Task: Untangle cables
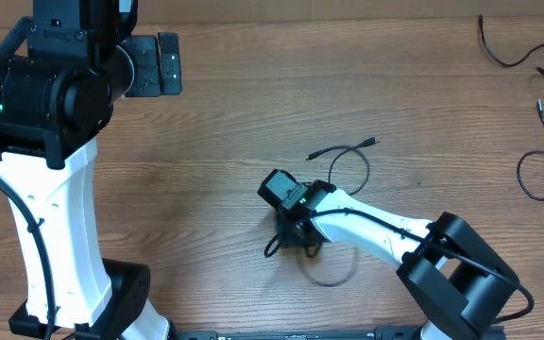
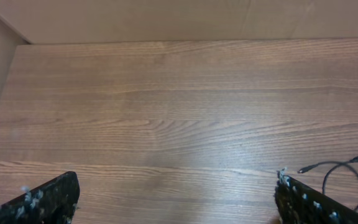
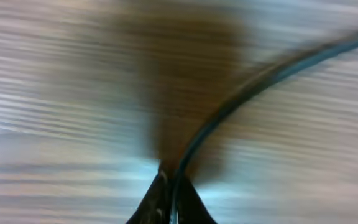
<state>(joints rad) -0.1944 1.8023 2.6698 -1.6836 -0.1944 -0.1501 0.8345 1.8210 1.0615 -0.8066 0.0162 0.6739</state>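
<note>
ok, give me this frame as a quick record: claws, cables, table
left claw: open, empty, at the far-left of the table
right claw: shut on the centre cable; wrist view is blurred
centre cable: a loop and two plug ends show beyond the right claw, part of the rest is hidden under the arm
other cables: loose strands along the right edge, apart from the centre cable
table: wood
</note>
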